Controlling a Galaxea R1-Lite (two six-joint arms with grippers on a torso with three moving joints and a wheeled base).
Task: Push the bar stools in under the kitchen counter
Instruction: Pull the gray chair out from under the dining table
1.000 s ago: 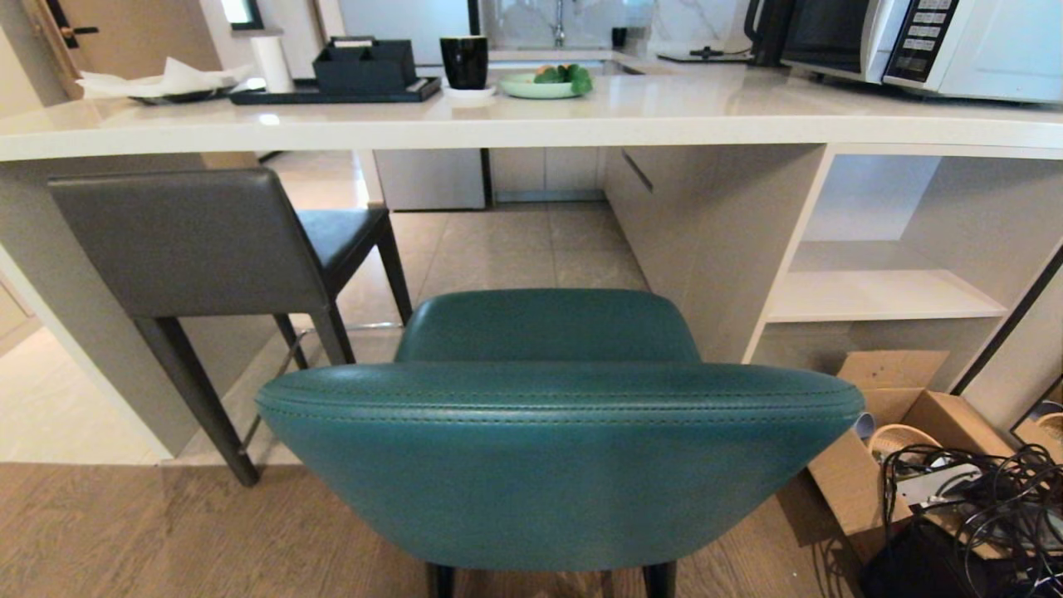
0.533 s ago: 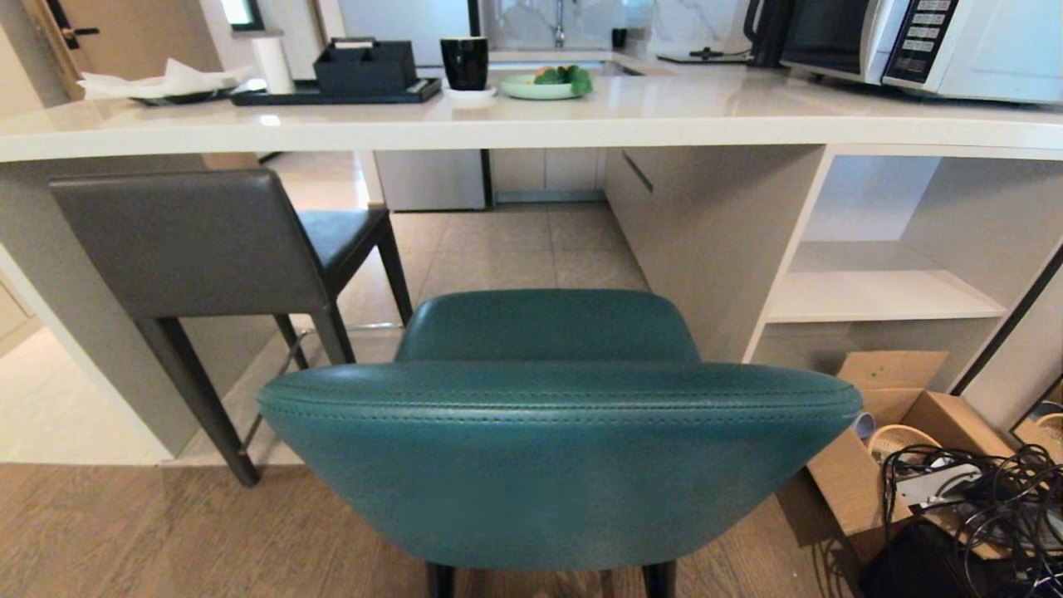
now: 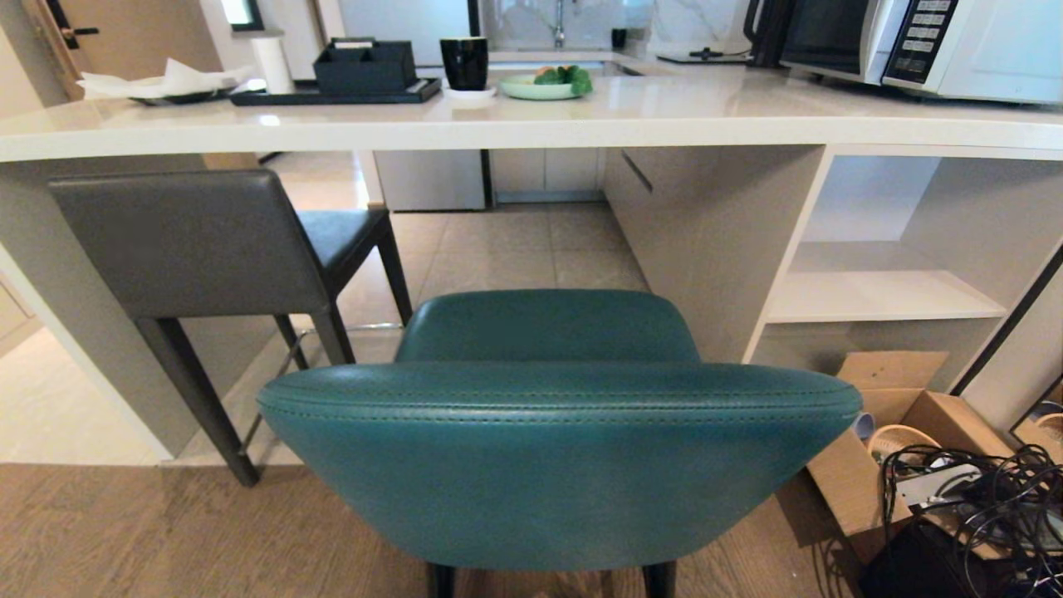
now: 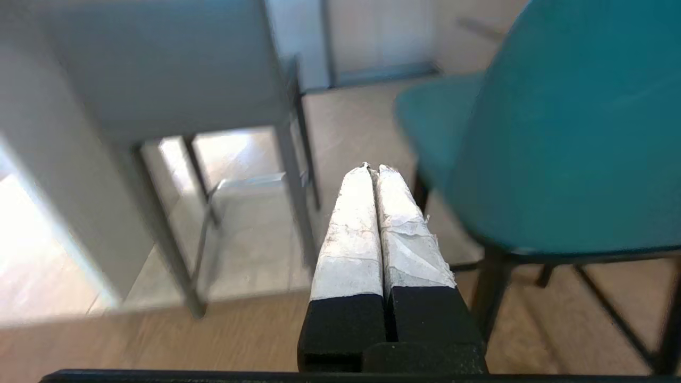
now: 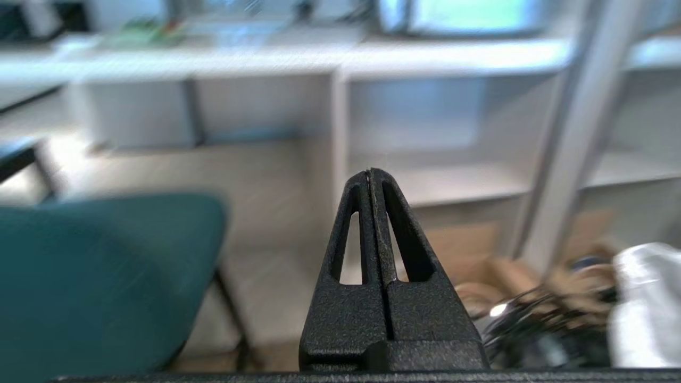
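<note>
The teal bar stool (image 3: 556, 448) stands right before me with its curved back towards me, out from the kitchen counter (image 3: 531, 124). The grey bar stool (image 3: 191, 241) stands to the left, its seat partly under the white slab. Neither arm shows in the head view. In the left wrist view my left gripper (image 4: 373, 169) is shut and empty, low, pointing between the grey stool's legs (image 4: 159, 74) and the teal stool (image 4: 574, 138). In the right wrist view my right gripper (image 5: 369, 173) is shut and empty, to the right of the teal stool (image 5: 101, 282), touching nothing.
A microwave (image 3: 913, 41), a black tray (image 3: 332, 87), a black cup (image 3: 464, 60) and a green plate (image 3: 544, 83) sit on the counter. Open shelves (image 3: 880, 291) fill its right end. Cardboard boxes (image 3: 897, 423) and tangled black cables (image 3: 972, 507) lie on the floor at right.
Stools and counter stand unchanged in the head view; neither arm enters it.
</note>
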